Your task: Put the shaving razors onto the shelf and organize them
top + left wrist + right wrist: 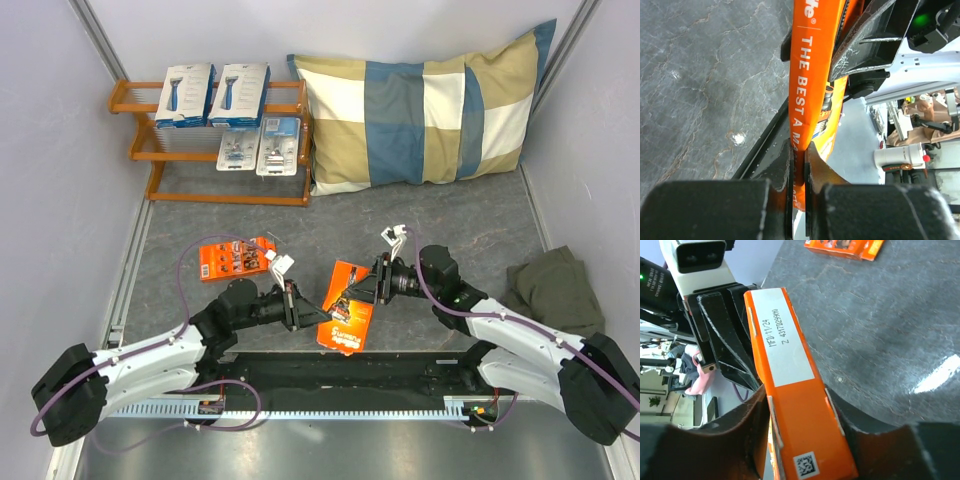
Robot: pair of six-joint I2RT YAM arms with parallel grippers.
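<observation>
An orange pack is held above the desk between the arms. It is pinched at its thin edge by the clenched left fingers and grasped across its body by the right fingers, apparently for a handover.

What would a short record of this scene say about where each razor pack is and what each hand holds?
shelf upper tier: two white boxes, side by side
shelf, below them: two blister packs
held: orange pack, between both arms
left hand: shut on the orange pack
right hand: closed on the same pack's other end
table: second orange pack, lying flat
beside shelf: pillow
</observation>
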